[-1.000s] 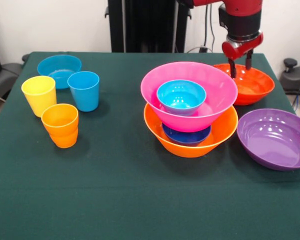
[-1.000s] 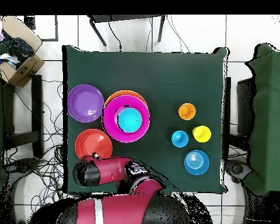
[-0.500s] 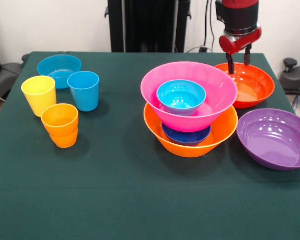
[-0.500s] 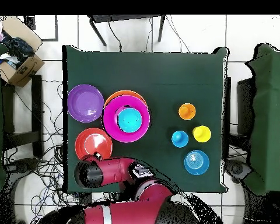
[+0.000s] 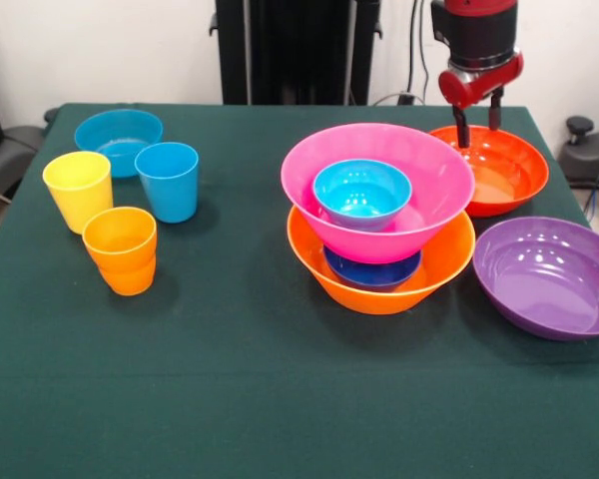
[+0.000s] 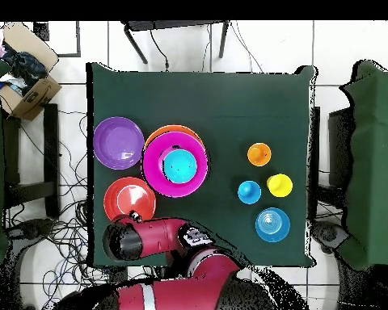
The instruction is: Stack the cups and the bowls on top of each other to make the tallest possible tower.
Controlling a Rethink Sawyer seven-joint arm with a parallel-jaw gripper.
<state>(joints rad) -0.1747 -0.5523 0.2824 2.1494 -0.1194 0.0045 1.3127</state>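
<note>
Claw (image 5: 477, 122) hangs at the far rim of the wide red-orange bowl (image 5: 499, 172), fingers apart, nothing between them. One second back the fingers were down at that rim, one tip inside the bowl; half a second back the claw had barely moved, and it has not moved since. The bowl sits flat on the surface (image 5: 280, 379), in the same spot as before.

Judgement: the rim grasp did not take, or was given up. The bowl remains off the pile and the step needs a fresh attempt.

The tower (image 5: 379, 215) is unchanged, centre-right:
- large orange bowl (image 5: 379, 284) as base
- small dark blue bowl (image 5: 371, 269) inside it
- large pink bowl (image 5: 377, 190) resting on that
- small teal bowl (image 5: 361, 193) inside the pink one

Loose items:
- wide purple bowl (image 5: 549, 276), near right, just beside the tower
- shallow light blue bowl (image 5: 118, 138), far left
- yellow cup (image 5: 78, 190), light blue cup (image 5: 167, 181) and orange cup (image 5: 121, 249), clustered at left, all upright

Overhead view agrees: the arm's wrist (image 6: 123, 240) covers the edge of the red-orange bowl that lies toward the robot's base; the fingers themselves are hidden there.
</note>
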